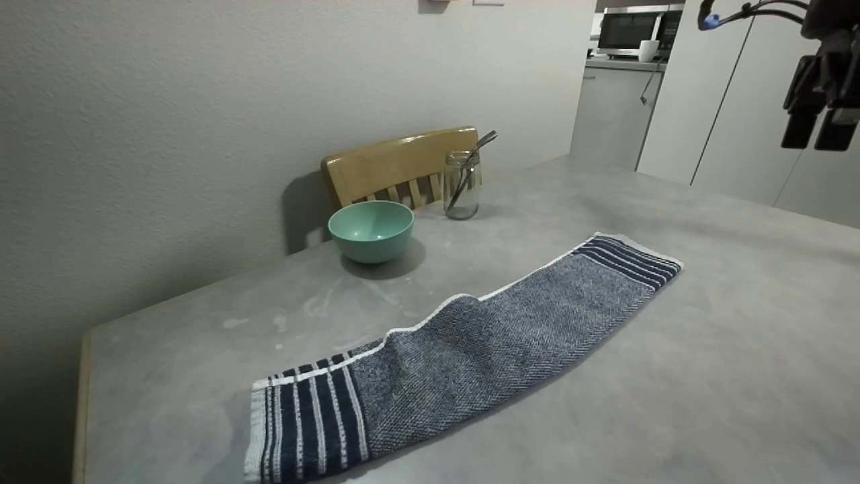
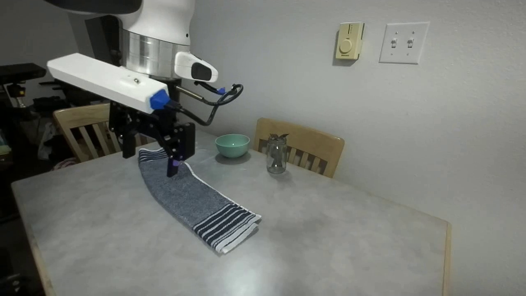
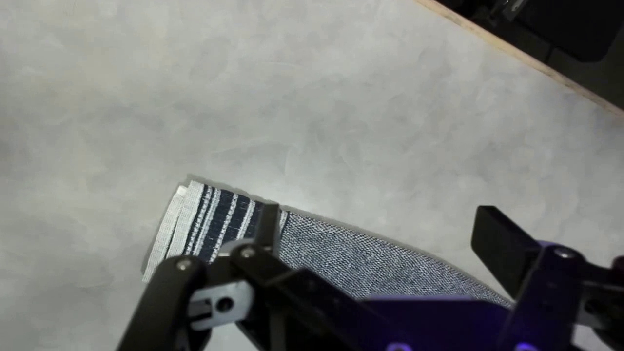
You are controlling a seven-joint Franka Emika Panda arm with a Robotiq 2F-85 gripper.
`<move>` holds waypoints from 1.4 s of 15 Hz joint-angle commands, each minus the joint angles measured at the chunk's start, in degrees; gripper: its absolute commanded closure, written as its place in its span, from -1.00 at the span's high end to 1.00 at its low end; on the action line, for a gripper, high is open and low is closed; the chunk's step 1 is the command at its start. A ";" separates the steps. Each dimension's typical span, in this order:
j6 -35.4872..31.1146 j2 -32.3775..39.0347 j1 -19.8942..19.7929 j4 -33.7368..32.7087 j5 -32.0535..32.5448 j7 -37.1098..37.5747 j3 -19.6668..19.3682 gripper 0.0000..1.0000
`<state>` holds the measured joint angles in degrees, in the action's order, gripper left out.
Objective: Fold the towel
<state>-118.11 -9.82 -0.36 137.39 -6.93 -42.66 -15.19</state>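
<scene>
The towel is blue-grey with navy and white striped ends. It lies long and narrow on the table in both exterior views (image 1: pixel 517 336) (image 2: pixel 185 195) and in the wrist view (image 3: pixel 351 258). A second layer shows under its long edge and at a striped end, so it looks doubled lengthwise. A few humps rise along its middle. My gripper is open and empty in the air, at the top right of an exterior view (image 1: pixel 817 133) and in front of the towel in an exterior view (image 2: pixel 150 159). In the wrist view its fingers (image 3: pixel 378 214) are wide apart; its body hides part of the towel.
A teal bowl (image 1: pixel 371 232) stands on the table (image 2: pixel 328 234) near the wall. A glass jar (image 1: pixel 461 188) with forks stands beside it. A wooden chair (image 1: pixel 403 158) is behind them. The table edge (image 3: pixel 526 56) crosses the wrist view's top right.
</scene>
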 commanded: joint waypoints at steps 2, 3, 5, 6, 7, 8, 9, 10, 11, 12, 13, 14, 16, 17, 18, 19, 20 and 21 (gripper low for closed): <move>0.12 0.07 -1.82 -0.23 -0.34 -0.34 1.79 1.00; 0.12 0.07 -1.82 -0.27 -0.34 -0.35 1.79 1.00; -1.89 2.65 -2.08 -1.59 3.98 2.40 2.86 1.00; -2.88 4.35 -2.29 -2.36 6.43 2.96 3.31 1.00; -4.26 5.57 -2.46 -2.78 9.29 3.44 3.75 1.00; -5.21 7.24 -2.66 -3.48 12.78 5.06 4.33 1.00; -6.75 8.95 -2.81 -3.87 15.98 6.46 4.77 1.00; -8.32 10.98 -2.77 -4.47 17.86 6.50 5.07 1.00; -9.81 13.03 -2.80 -5.18 19.63 6.77 5.35 1.00; -7.58 8.02 -2.99 -2.51 16.86 6.34 5.50 1.00; -8.18 9.50 -3.11 -2.87 17.25 6.61 5.87 1.00; -8.16 9.93 -3.15 -2.96 17.20 6.67 6.08 1.00; -8.02 9.44 -3.15 -2.97 17.18 6.66 6.09 1.00; -8.01 9.08 -3.15 -2.97 17.17 6.65 6.06 1.00; -7.98 8.84 -3.17 -2.97 17.16 6.64 6.03 1.00; -7.96 9.12 -2.86 -3.32 17.23 6.87 6.37 1.00; -8.51 10.13 -2.56 -3.84 18.19 8.03 6.86 1.00; -9.57 10.78 -2.53 -3.99 18.57 8.25 7.16 1.00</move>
<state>-126.28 -0.98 -2.00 134.46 10.39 -35.79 -10.01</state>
